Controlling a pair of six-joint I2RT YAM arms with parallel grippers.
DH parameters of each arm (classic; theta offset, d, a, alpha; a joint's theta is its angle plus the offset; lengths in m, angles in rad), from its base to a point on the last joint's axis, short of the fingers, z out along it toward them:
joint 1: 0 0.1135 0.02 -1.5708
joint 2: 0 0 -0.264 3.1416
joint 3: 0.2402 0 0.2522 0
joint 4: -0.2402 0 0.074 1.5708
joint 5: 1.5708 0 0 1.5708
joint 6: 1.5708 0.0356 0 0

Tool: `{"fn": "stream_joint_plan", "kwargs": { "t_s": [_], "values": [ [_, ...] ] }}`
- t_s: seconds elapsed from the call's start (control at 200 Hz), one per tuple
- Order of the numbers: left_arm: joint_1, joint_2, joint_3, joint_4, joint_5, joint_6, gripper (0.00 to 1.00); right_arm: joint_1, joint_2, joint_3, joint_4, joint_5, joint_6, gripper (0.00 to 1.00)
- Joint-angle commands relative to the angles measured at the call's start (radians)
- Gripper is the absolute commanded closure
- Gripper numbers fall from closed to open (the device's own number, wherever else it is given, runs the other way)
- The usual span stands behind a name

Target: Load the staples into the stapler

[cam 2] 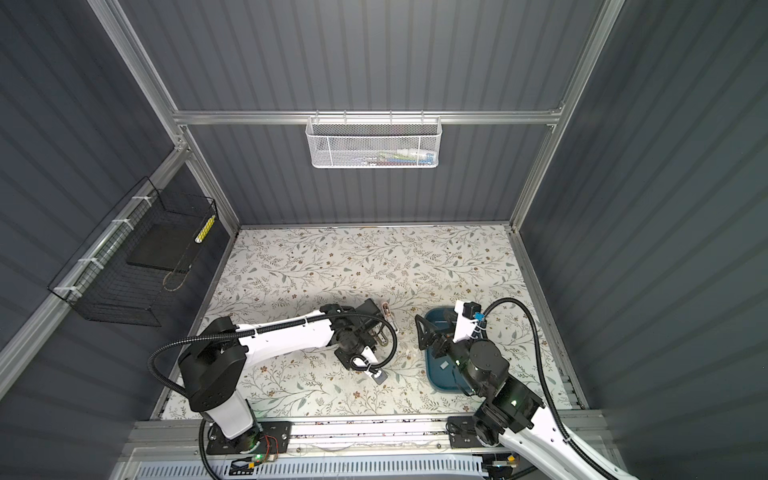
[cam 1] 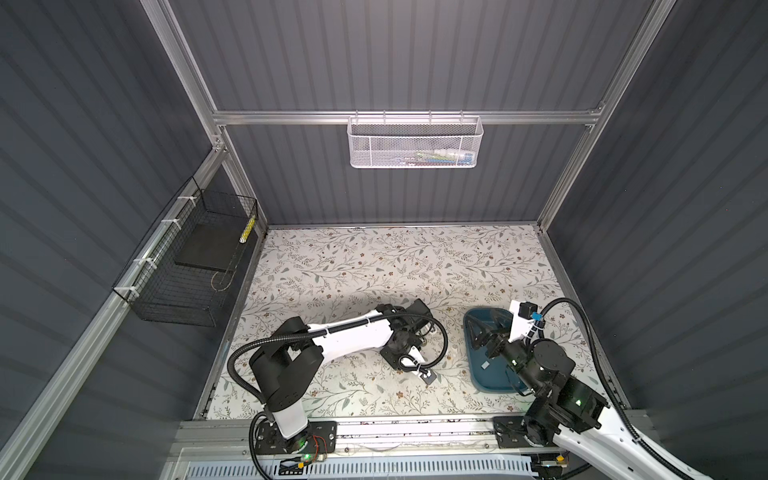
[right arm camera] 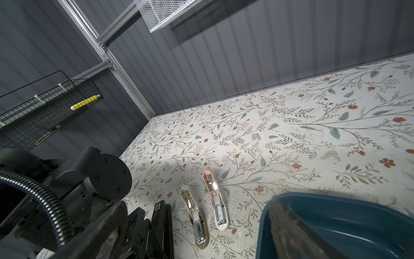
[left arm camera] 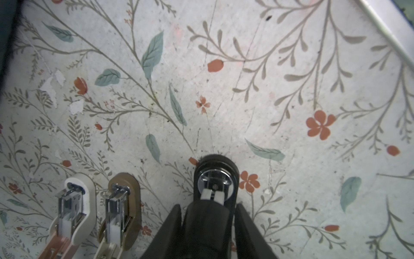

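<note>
Black stapler point(left arm camera: 215, 177) is sitting inside left gripper point(left arm camera: 208, 207), squeeze unclear; right gripper point(cam 1: 484, 336), spread wide, is held high above blue tray point(cam 1: 492, 381) with staples point(cam 1: 484, 366), needing a fine pinch.

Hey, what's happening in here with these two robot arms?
They're loading staples into a stapler. The left end effector straddles a black stapler on the flowery table; whether it grips, I can't tell. A white-and-pink stapler and a brown stapler lie open beside it. The right end effector hangs open over a teal tray holding a small strip of staples, not yet picked up.
</note>
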Motion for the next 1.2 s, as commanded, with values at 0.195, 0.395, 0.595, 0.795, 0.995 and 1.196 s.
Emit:
{"fn": "stream_joint_plan", "kwargs": {
  "t_s": [0.195,0.395,0.595,0.795,0.995,1.196],
  "values": [
    [-0.003,0.002,0.019,-0.029,-0.009,-0.017,0.81,-0.003,-0.001,-0.021,0.015,-0.007,-0.010,0.01],
    [0.014,-0.081,0.027,-0.009,-0.007,-0.050,0.98,-0.004,0.021,-0.065,0.120,-0.091,-0.028,0.04],
    [0.090,-0.236,0.030,0.088,0.067,-0.152,1.00,-0.003,0.200,-0.016,0.186,-0.198,-0.025,0.27],
    [0.123,-0.319,-0.005,0.254,0.060,-0.284,1.00,-0.001,0.401,0.047,0.264,-0.348,-0.014,0.43],
    [0.126,-0.342,-0.006,0.302,0.053,-0.349,1.00,0.000,0.491,0.070,0.332,-0.461,0.010,0.45],
    [0.125,-0.351,0.005,0.292,0.133,-0.375,1.00,0.002,0.523,0.070,0.357,-0.444,0.018,0.46]
  ]
}}
